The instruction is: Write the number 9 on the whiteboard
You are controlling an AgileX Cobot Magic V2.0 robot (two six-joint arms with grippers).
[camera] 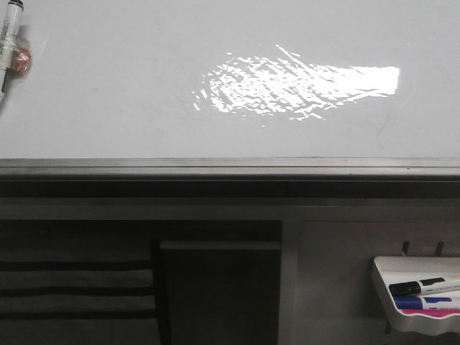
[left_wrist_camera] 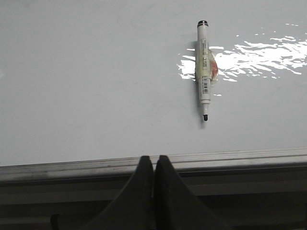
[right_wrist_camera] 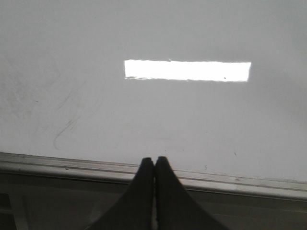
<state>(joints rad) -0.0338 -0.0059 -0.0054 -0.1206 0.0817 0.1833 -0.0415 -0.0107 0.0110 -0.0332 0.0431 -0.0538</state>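
A lab or office-like workroom built around a writing board

A large glossy whiteboard (camera: 108, 100) lies flat with a dark grey metal frame edge (camera: 230, 169), its surface catching the glare of a long ceiling light (right_wrist_camera: 187, 70); an uncapped marker (left_wrist_camera: 203, 67) rests on the board, and below the frame hangs a small white marker tray (camera: 402, 316) holding black, blue and pink markers (camera: 424, 295), beside plain grey cabinet-like panels (camera: 219, 295), with faint wiped-off smudges (right_wrist_camera: 67, 124) on the board
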